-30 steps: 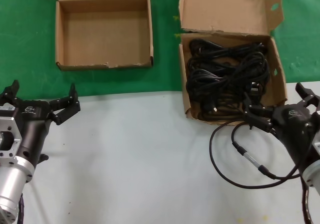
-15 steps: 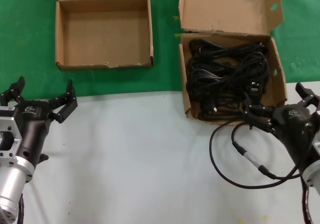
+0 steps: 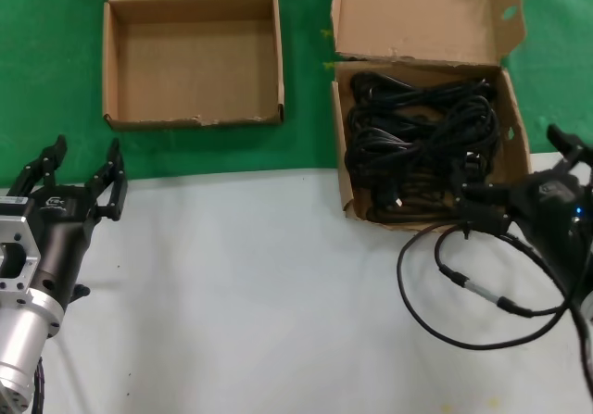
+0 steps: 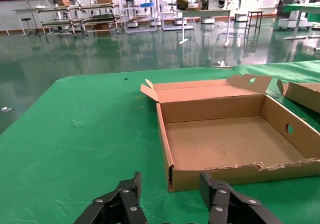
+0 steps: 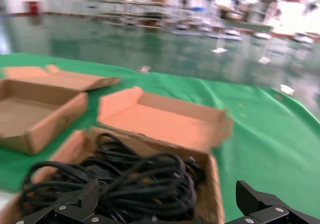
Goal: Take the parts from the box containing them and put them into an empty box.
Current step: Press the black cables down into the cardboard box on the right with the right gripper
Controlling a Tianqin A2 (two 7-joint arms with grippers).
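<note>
The parts (image 3: 417, 145) are black power cords piled in loose coils inside the right-hand box (image 3: 341, 145), whose tall lid flap stands open behind. My right gripper (image 3: 512, 166) is open at that box's near right corner, just above the rim; in the right wrist view the cords (image 5: 135, 184) lie between and beyond its fingers, with no contact. The empty box (image 3: 190, 57) sits at the far left on the green cloth. My left gripper (image 3: 83, 164) is open over the cloth's near edge. In the left wrist view the left gripper (image 4: 170, 180) faces the empty box (image 4: 235, 144).
A thin black cable with a silver inline connector (image 3: 482, 289) loops on the white table (image 3: 259, 284) beside my right arm. Both boxes rest on green cloth (image 3: 46, 62). The empty box (image 5: 30, 114) stands beside the full one.
My right gripper has risen toward the cord box's near right corner, dragging the thin cable slightly. My left gripper has stayed in place at the cloth edge, its fingers closer together but still open.
</note>
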